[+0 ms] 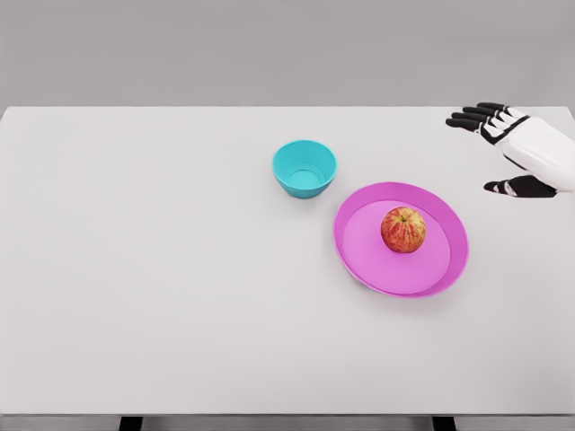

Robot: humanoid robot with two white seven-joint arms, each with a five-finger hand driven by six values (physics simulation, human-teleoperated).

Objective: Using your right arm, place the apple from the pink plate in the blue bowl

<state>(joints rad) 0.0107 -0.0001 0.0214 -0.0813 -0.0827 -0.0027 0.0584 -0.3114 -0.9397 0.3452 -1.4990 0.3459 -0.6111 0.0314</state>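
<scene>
A red and yellow apple (403,230) sits upright near the middle of the pink plate (364,257), right of the table's centre. The blue bowl (305,168) stands just up and left of the plate, with nothing inside it. My right hand (490,151) hovers at the right edge, up and to the right of the plate, well apart from the apple. Its dark fingers (472,118) are spread towards the left and the thumb (512,188) hangs below them; it holds nothing. The left arm is out of the picture.
The white table (153,269) stretches wide to the left and front. Its front edge runs along the bottom of the view, and a grey wall stands behind the far edge.
</scene>
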